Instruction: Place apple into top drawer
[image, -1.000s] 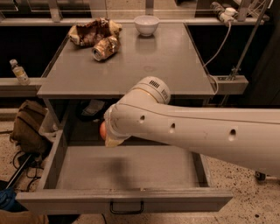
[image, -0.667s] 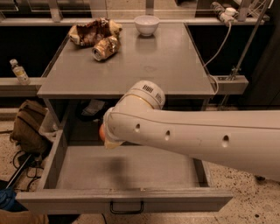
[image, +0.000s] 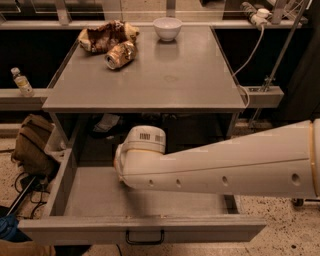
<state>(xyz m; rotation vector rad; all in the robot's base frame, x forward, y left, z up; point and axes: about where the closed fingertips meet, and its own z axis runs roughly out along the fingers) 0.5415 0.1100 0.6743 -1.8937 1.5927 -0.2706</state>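
The top drawer (image: 95, 195) is pulled wide open under the grey table; its front panel (image: 210, 227) with a dark bar handle (image: 145, 238) faces me. My white arm (image: 225, 167) reaches in from the right, its wrist low inside the drawer. My gripper is hidden behind the wrist, over the drawer's left-middle. Only a thin orange sliver of the apple (image: 116, 162) shows at the wrist's left edge; the rest is hidden.
On the table top (image: 175, 85) stand a white bowl (image: 167, 27), a crushed can (image: 120, 54) and a crumpled brown wrapper (image: 102, 35). A water bottle (image: 21, 82) stands on the left ledge. A brown bag (image: 32, 145) lies on the floor left of the drawer. A cable (image: 250, 55) hangs at the right.
My arm has moved down and deeper into the drawer. The apple, plainly seen at the wrist's left before, is now almost wholly hidden.
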